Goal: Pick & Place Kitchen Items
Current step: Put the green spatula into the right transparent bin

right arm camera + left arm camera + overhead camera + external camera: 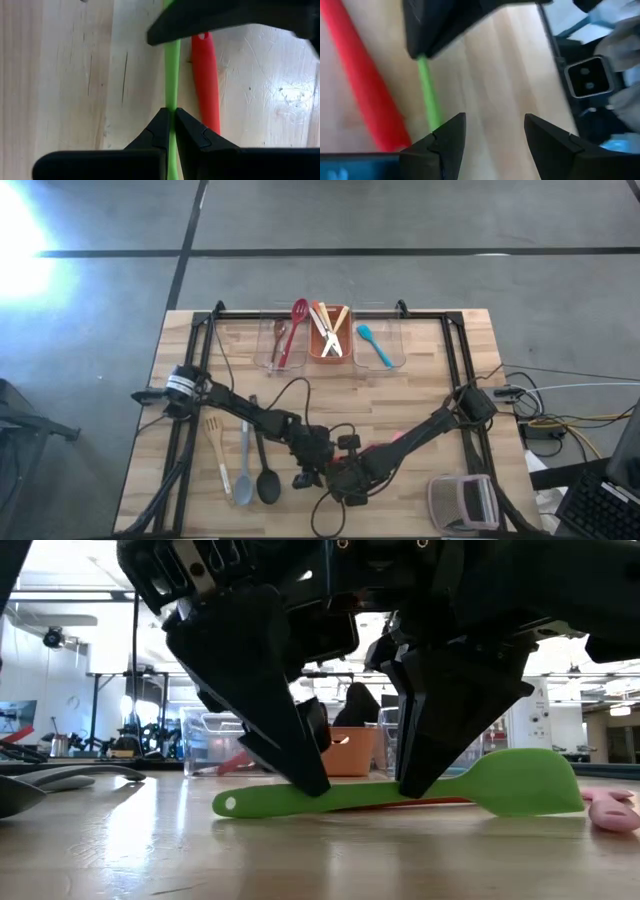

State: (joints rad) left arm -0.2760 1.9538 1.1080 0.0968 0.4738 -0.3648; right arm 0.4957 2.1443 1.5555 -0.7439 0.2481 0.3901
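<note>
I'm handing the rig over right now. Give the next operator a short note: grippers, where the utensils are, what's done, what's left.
Right gripper: jaws shut on the green spatula's handle; the spatula is held on edge at front centre.
Left gripper: jaws open, down at the same handle, nothing held.
A red utensil lies right beside the green spatula.
Done: brown and red spoons in the left clear bin, pale utensils in the red bin, blue spoon in the right clear bin.
Left: green spatula, red utensil, and on the front left the wooden spatula, grey spoon and black spoon.
</note>
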